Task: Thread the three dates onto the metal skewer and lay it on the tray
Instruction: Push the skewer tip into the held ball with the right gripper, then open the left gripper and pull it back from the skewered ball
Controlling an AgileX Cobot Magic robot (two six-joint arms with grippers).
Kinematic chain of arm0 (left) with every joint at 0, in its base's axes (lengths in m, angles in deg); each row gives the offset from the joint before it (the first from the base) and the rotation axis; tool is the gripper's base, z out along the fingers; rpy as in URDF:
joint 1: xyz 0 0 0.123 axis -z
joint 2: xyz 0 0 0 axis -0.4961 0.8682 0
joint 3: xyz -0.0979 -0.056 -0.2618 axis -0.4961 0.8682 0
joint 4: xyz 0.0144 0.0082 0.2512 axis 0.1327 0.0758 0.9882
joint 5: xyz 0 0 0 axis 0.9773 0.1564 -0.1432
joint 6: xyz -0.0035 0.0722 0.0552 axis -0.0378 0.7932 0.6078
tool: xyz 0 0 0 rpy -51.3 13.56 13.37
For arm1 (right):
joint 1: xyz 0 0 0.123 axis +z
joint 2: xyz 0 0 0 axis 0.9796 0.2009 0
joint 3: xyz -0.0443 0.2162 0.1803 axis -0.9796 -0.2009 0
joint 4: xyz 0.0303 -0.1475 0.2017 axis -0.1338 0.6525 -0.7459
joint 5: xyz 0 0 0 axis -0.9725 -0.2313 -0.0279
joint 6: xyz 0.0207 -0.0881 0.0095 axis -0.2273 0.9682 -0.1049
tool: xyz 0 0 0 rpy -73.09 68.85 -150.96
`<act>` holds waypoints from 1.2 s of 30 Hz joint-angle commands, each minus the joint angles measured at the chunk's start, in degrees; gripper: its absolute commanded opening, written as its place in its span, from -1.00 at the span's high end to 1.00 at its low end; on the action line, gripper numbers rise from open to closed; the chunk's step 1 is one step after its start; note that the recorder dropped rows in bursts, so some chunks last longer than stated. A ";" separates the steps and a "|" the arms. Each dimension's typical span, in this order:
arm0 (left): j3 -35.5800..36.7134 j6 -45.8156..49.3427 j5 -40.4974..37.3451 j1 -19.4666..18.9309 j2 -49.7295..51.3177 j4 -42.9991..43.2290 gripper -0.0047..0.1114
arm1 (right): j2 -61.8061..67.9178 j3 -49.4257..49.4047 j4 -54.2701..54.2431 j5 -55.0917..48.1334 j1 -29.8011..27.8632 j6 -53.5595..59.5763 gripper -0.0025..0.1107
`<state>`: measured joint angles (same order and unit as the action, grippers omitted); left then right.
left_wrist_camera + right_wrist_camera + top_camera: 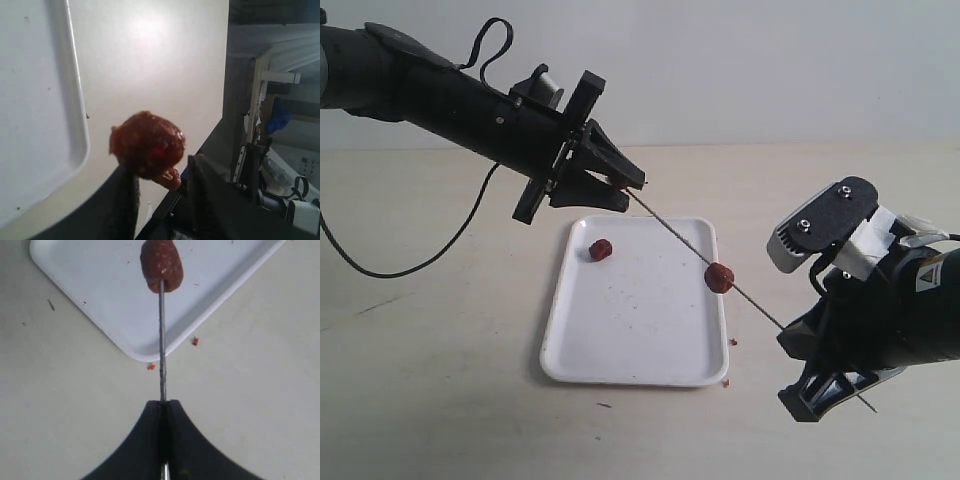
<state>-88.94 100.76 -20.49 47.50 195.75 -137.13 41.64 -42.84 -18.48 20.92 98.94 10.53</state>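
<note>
The metal skewer (750, 300) slants across the tray's right edge, and my right gripper (790, 345) is shut on its lower end. In the right wrist view the skewer (162, 340) runs out of the shut right gripper (163, 402) to a date (161, 265) threaded on it. That date (719, 277) sits midway along the rod. My left gripper (630, 180) is at the skewer's upper tip, part open around a second date (147, 145) between its fingers (122, 200). A third date (600, 250) lies loose on the white tray (620, 350).
Small red crumbs (733, 342) lie on the beige table beside the tray's right edge, and dark specks dot the tray. A black cable (410, 265) trails from the left arm over the table. The tray's rim (77, 110) shows in the left wrist view.
</note>
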 commanded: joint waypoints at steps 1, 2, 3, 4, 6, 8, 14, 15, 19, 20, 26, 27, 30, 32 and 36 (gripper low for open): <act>0.23 -0.05 -0.45 0.15 -0.88 -0.47 0.32 | 0.27 0.52 0.15 0.67 -0.19 0.58 0.96; 0.23 -0.05 -0.45 0.15 -0.88 -0.47 0.32 | 0.27 0.52 0.15 0.85 -0.19 0.58 0.96; 0.23 -0.05 -0.45 0.15 -0.88 -0.47 0.32 | 0.27 0.52 0.15 1.07 -0.19 0.58 0.96; 0.23 -0.05 -0.45 0.15 -0.88 -0.47 0.32 | 0.27 0.52 0.15 1.19 -0.19 0.58 0.96; 0.23 -0.05 -0.45 0.15 -0.88 -0.47 0.32 | 0.27 0.52 0.15 1.45 -0.19 0.48 0.96; 0.23 -0.05 -0.45 0.15 -0.88 -0.47 0.32 | 0.27 0.52 0.15 1.56 -0.19 0.50 0.96; 0.23 -0.05 -0.45 0.15 -0.88 -0.47 0.32 | 0.27 0.52 0.15 1.56 -0.19 0.50 0.96; 0.23 -0.05 -0.45 0.15 -0.88 -0.47 0.32 | 0.27 0.52 0.15 1.56 -0.19 0.50 0.96; 0.23 -0.05 -0.45 0.16 -0.88 -0.36 0.32 | 0.27 0.52 0.15 1.56 -0.19 0.50 0.96; 0.23 -0.05 -0.45 0.16 -0.88 -0.25 0.32 | 0.27 0.52 0.15 1.70 -0.19 0.50 0.96; 0.23 -0.05 -0.45 0.16 -0.88 -0.13 0.32 | 0.27 0.52 0.15 1.70 -0.19 0.50 0.96; 0.23 -0.05 -0.45 0.16 -0.88 -0.13 0.32 | 0.27 0.52 0.15 1.70 -0.19 0.50 0.96; 0.23 -0.05 -0.45 0.16 -0.88 -0.13 0.32 | 0.27 0.52 0.15 1.70 -0.19 0.50 0.96; 0.23 -0.05 -0.45 0.16 -0.88 -0.13 0.32 | 0.27 0.52 0.15 1.81 -0.19 0.50 0.96; 0.23 -0.05 -0.45 0.16 -0.88 -0.13 0.32 | 0.27 0.52 0.15 2.76 -0.19 -2.06 0.96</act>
<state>-88.94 100.76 -20.60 47.50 195.75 -137.13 41.74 -42.84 -18.48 21.97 98.94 9.84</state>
